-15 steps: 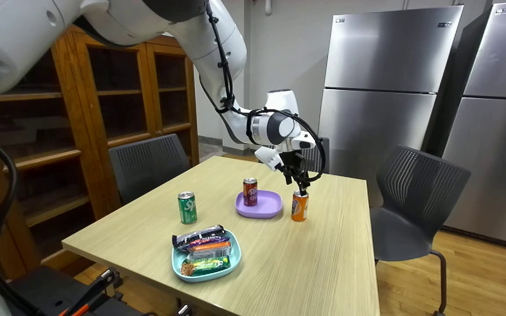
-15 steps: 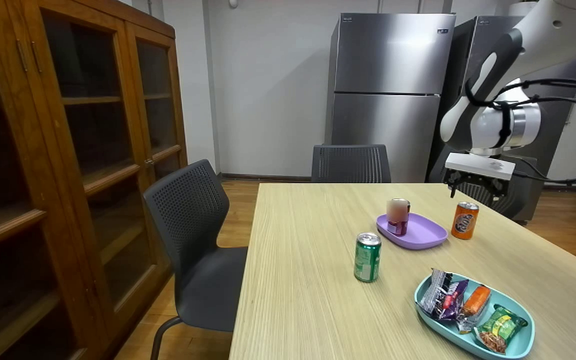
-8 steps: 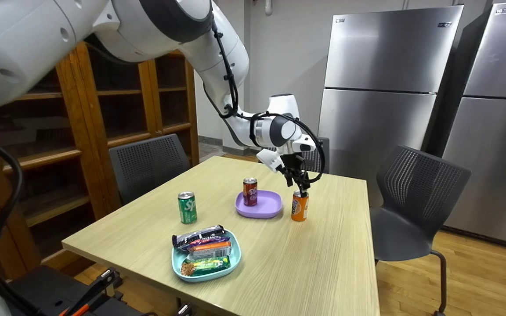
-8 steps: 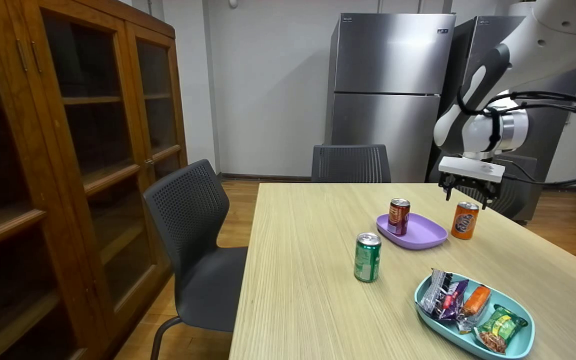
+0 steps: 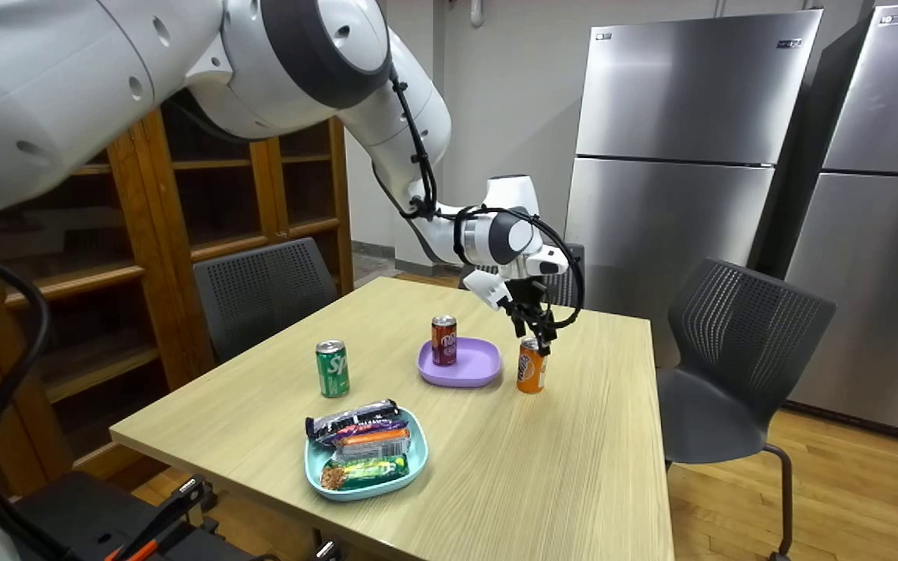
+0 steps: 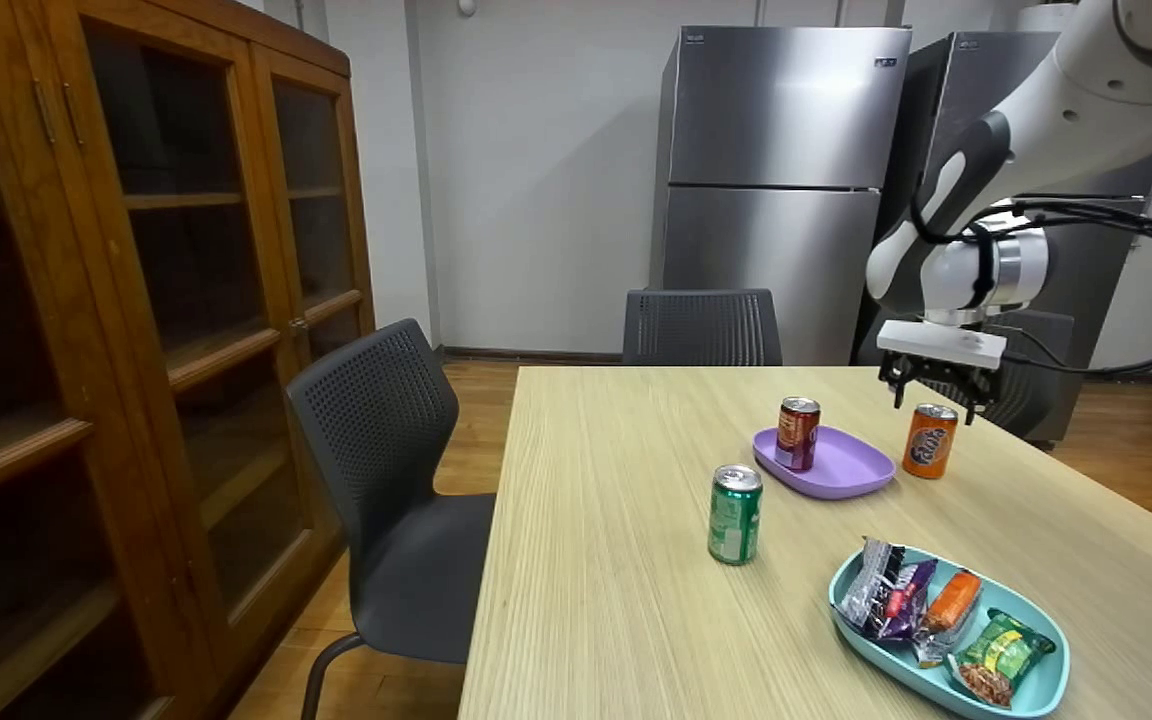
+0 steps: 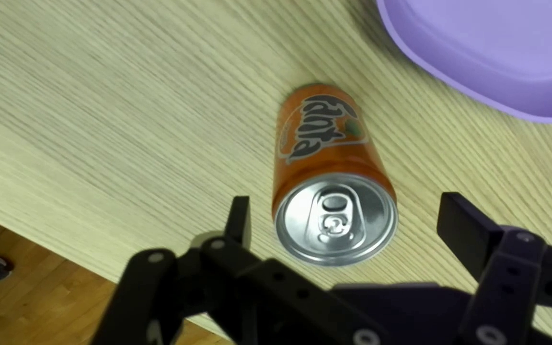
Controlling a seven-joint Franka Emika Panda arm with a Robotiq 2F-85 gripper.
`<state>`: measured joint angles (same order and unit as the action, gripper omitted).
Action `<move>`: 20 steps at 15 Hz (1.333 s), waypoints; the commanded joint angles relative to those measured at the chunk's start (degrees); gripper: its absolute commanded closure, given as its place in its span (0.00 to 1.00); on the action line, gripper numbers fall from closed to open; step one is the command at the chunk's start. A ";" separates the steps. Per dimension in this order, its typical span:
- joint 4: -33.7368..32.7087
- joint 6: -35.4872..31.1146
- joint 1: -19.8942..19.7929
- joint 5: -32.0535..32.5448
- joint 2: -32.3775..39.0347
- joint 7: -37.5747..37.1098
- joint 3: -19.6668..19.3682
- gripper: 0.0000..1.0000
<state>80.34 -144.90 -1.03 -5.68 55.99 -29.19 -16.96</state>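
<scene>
You're easing the black two-fingered end effector (image 7: 344, 215) down; in both exterior views it's sitting slightly lower than a second ago, the white jointed arm (image 5: 262, 86) dipping along. Jaws are staying spread wide, pinching nothing. The orange cylindrical metal Fanta can (image 7: 331, 163) is standing upright on the pale wood-grain worktop (image 6: 616, 580), not moving; its lid is showing between the two fingers in the wrist view, gap on each side, narrower at that picture's left. So you're apparently lining up over it, no contact showing. Whether the fingertips are reaching below the rim, can't tell.

Just beside that can, not touching, a purple shallow plastic plate (image 6: 851, 470) is holding a dark red metal soda can (image 6: 797, 433), upright. A green metal soda can (image 6: 735, 515) is standing well apart, and a teal plastic tray (image 5: 418, 453) is carrying four wrapped snack bars (image 5: 375, 439). None of these is shifting; only your arm is changing, and the clearance is looking workable.
</scene>
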 commanded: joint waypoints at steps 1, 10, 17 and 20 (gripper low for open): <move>-4.97 3.86 -1.13 0.38 2.39 -1.43 0.51 0.00; -4.52 4.11 -1.65 0.15 1.31 -0.67 1.02 0.62; -1.42 1.61 -0.96 -0.08 -1.80 -0.50 1.53 0.62; -0.47 0.28 -0.36 -0.01 -3.05 -0.86 1.59 0.62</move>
<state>77.09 -143.50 -1.67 -5.68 56.41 -29.21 -16.19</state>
